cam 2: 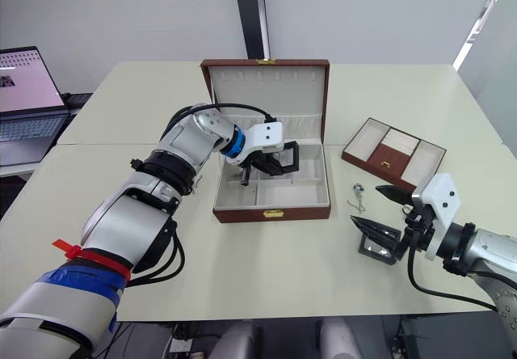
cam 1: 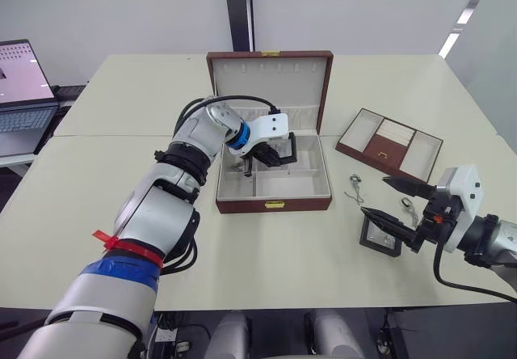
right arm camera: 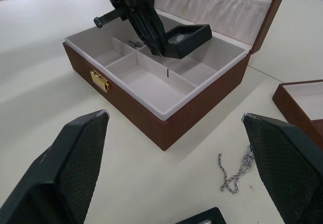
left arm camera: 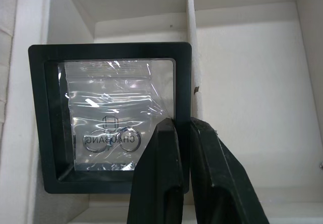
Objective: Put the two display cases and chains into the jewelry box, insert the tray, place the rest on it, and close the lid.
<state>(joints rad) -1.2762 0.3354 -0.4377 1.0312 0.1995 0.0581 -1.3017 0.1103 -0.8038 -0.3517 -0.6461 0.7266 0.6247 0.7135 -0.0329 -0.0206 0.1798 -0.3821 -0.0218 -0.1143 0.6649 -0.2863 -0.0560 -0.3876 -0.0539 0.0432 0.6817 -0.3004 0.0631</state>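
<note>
Left gripper (cam 1: 260,158) clamps first display case (cam 1: 279,150) over jewelry box (cam 1: 273,193)
Right gripper (cam 1: 393,203), jaws spread, hovers beside second display case (cam 1: 380,238), lower right

Head stereo overhead; wrist cameras close, all sharing jewelry box (cam 1: 273,183).

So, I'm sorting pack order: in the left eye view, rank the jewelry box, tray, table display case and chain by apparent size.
1. jewelry box
2. tray
3. display case by the right gripper
4. chain

Open laptop (cam 1: 23,92) beside table (cam 1: 121,238)
</note>
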